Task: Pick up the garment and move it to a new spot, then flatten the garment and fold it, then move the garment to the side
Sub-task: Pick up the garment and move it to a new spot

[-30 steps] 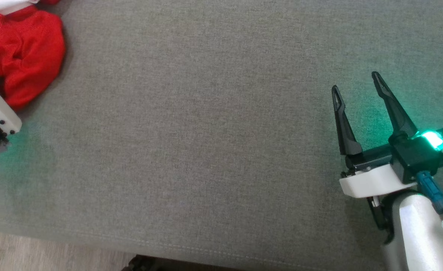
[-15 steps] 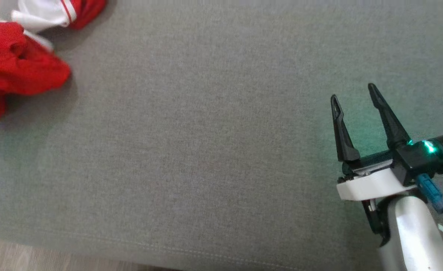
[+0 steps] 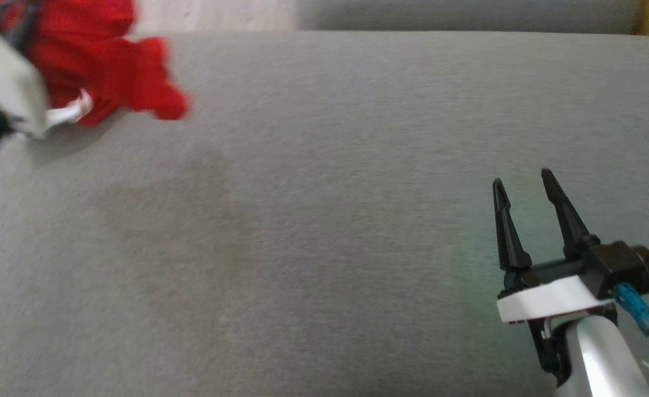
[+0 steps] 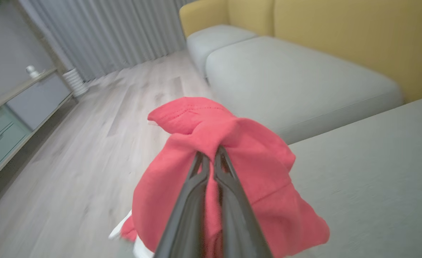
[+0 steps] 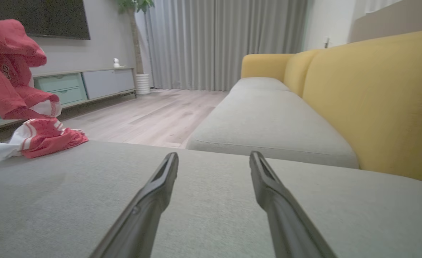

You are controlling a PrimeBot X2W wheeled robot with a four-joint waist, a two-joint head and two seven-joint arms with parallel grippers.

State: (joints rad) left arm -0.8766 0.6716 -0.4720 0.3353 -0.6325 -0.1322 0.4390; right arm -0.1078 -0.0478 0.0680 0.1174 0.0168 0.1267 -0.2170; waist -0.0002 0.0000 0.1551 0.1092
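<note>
You are working over a wide grey cushion (image 3: 324, 220). The red garment (image 3: 109, 66) is hanging bunched above its far left corner, with the white-trimmed end trailing on the fabric. Your left gripper (image 4: 211, 154) is pinching the garment tight. Your right gripper (image 3: 521, 177) is hovering well apart at the near right, fingers spread, holding nothing.
</note>
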